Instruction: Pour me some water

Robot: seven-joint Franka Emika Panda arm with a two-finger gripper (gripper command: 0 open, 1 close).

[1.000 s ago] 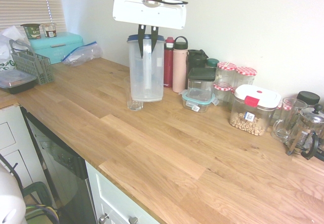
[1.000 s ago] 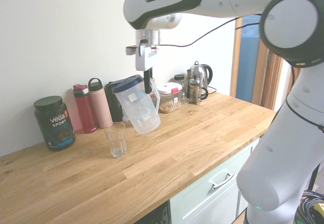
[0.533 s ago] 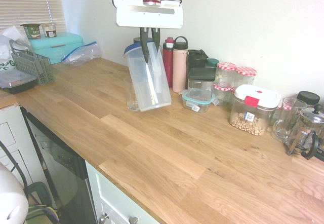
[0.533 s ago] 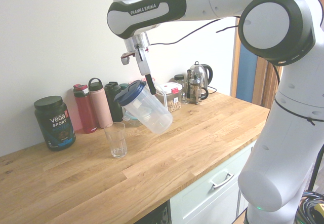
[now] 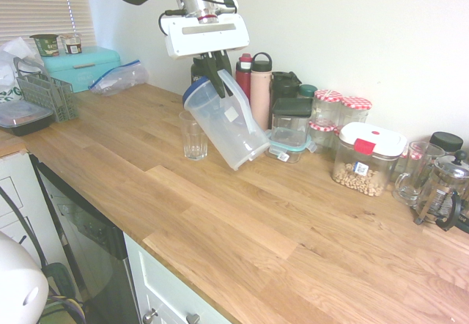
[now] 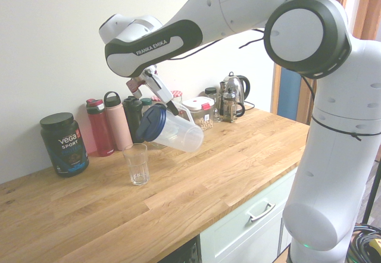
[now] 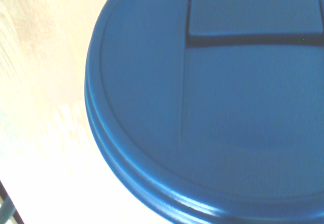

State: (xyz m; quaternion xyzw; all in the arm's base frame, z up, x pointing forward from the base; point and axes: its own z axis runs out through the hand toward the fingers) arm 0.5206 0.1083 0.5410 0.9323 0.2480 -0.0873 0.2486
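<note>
The pouring step is in hand: the gripper (image 5: pixel 217 82), its fingers clamped tight on the handle of the translucent pitcher (image 5: pixel 229 124), holds it steeply tilted, the blue lid (image 6: pixel 150 122) leaning over the empty glass (image 6: pixel 137 163) that stands on the wooden counter (image 5: pixel 242 221) toward its back edge. The water cannot be made out and none shows at the spout. The next move calls, by my reading, for further tilt, with the spout kept above the glass rim.
</note>
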